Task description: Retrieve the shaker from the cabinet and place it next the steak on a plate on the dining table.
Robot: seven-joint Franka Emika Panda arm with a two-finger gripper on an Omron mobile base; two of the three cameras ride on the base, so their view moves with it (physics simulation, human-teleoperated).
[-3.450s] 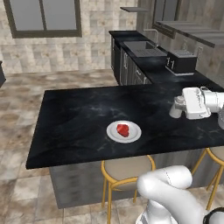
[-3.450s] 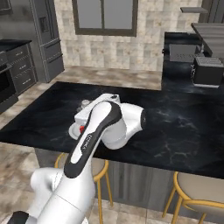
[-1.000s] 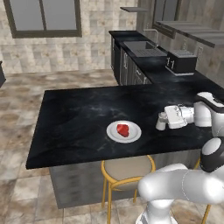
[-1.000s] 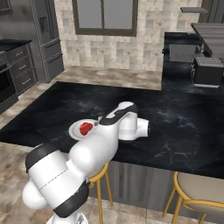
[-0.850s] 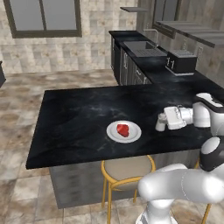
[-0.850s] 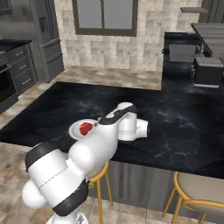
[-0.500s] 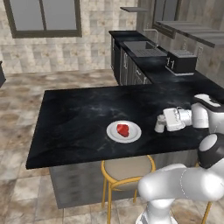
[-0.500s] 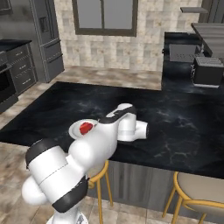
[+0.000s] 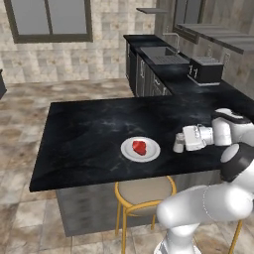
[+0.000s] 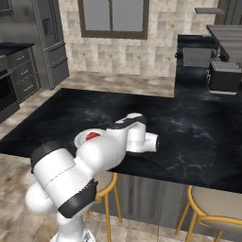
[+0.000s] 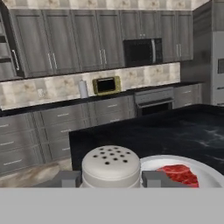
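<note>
Black marbled counter (image 9: 89, 134) carries a white plate (image 9: 128, 151) with the red steak (image 9: 140, 147), just ahead of the tool (image 9: 181, 140). The shaker (image 9: 178, 143) is clamped upright between the tool's fingers (image 11: 65, 178), low over the counter, beside the plate. A stool (image 9: 144, 191) is tucked under the counter's near edge below, and a toaster (image 9: 205, 70) sits on the far worktop

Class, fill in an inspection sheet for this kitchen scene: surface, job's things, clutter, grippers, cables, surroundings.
Surface: dining table, black marbled stone.
Job's things: shaker upright, right of the plate; steak on the plate.
Clutter: nothing seen on the table.
Grippers: gripper shut on the shaker, fingers either side of its cap.
Cables: nothing seen.
Surroundings: stool under the table edge; sink counter behind; window.
</note>
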